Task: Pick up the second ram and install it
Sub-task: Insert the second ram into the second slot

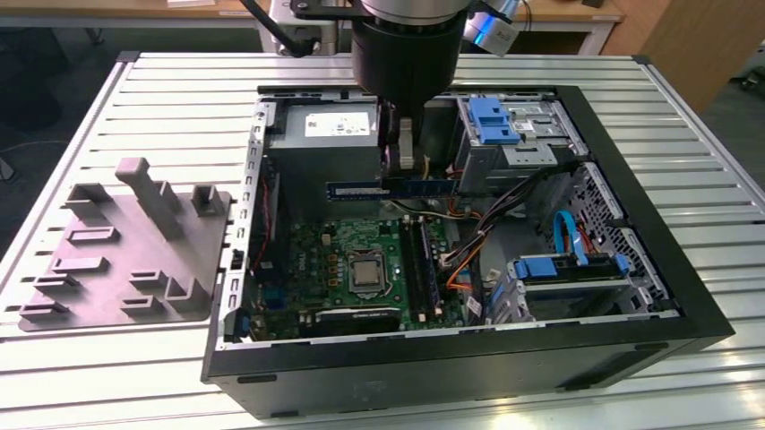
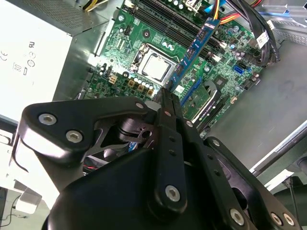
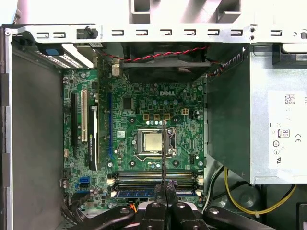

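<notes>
While the gripper grips it mid-length, the second ram hangs crosswise over the motherboard, just beside the PSU.
Fingers clamped tight on its flat faces. Likely light, stiff, thin & fragile: hold by bare board/edges, keep off contacts, no twisting. Small white sticker on stick, big white label on PSU; stick's print too small to tell.

The scene is lit evenly from above; glare is seen on the desk slats, and the case interior is shadowed.
</notes>
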`<move>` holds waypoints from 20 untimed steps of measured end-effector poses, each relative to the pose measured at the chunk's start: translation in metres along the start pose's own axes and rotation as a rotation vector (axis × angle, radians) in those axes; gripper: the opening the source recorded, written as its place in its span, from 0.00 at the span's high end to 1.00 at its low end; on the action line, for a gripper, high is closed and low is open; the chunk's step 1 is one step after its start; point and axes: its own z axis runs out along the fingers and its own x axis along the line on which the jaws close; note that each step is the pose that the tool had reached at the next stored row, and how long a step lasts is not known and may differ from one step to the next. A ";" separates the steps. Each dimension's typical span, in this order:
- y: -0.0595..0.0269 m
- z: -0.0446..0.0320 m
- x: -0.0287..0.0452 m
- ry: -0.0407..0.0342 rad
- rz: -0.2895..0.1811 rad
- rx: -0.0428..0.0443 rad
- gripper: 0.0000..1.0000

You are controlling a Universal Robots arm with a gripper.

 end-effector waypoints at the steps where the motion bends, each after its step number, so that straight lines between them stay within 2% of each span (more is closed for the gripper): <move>1: 0.0000 0.0000 0.0000 0.0000 0.000 0.0000 0.89; 3: 0.0000 0.0002 0.0000 -0.0002 0.012 0.0002 0.89; 5: 0.0000 0.0007 0.0000 -0.0004 0.044 0.0006 0.89; 20: 0.0000 0.0037 0.0001 -0.0018 0.317 0.0039 0.89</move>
